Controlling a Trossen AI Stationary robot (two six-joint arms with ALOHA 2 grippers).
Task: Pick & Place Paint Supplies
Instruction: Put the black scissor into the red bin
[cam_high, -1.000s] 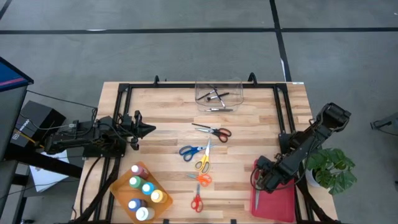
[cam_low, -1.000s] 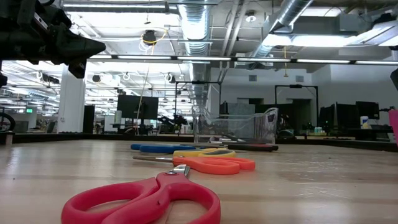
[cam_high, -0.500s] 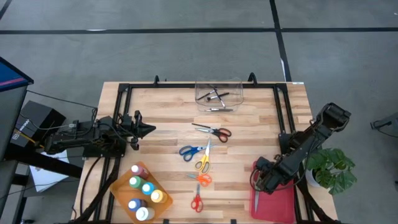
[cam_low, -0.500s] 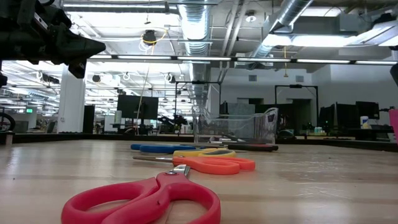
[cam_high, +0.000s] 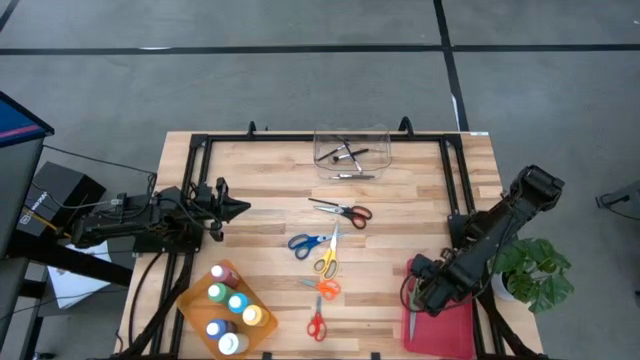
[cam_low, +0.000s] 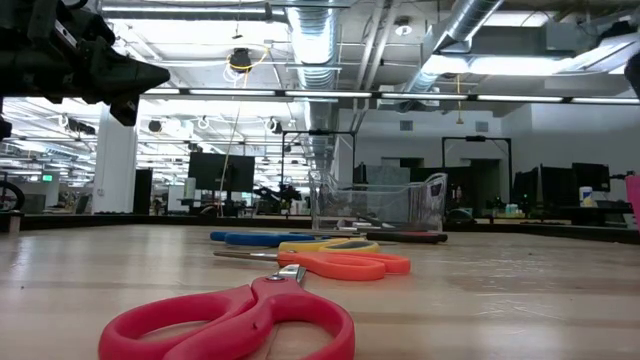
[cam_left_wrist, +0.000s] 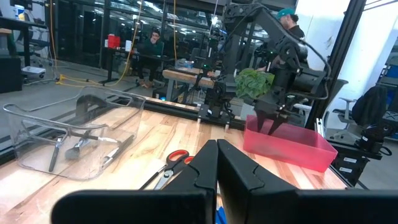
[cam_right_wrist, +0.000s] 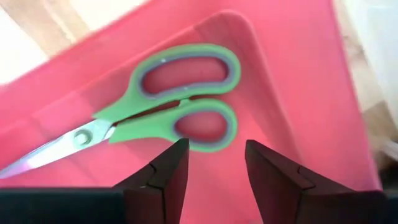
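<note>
Green-handled scissors (cam_right_wrist: 168, 112) lie flat on the floor of the red bin (cam_right_wrist: 292, 81) at the table's near right. My right gripper (cam_right_wrist: 214, 162) hangs open just above them, pointing down, and touches nothing; in the high view it (cam_high: 415, 290) stands over the bin's far end. On the table's middle lie dark-red scissors (cam_high: 345, 211), blue scissors (cam_high: 305, 243), yellow scissors (cam_high: 326, 262), orange scissors (cam_high: 325, 287) and red scissors (cam_high: 316, 325). Paint bottles stand in an orange tray (cam_high: 190, 300). My left gripper (cam_high: 235, 208) waits shut at the left, level above the table.
A clear container (cam_high: 350, 152) holding thin dark brushes stands at the far middle edge. A black frame (cam_high: 200, 150) runs round the tabletop. A potted plant (cam_high: 535, 270) stands off the right edge. People sit in the room beyond the table (cam_left_wrist: 152, 46).
My right gripper has risen a little above the red bin, still pointing down. The scissors on the table have kept their places.
</note>
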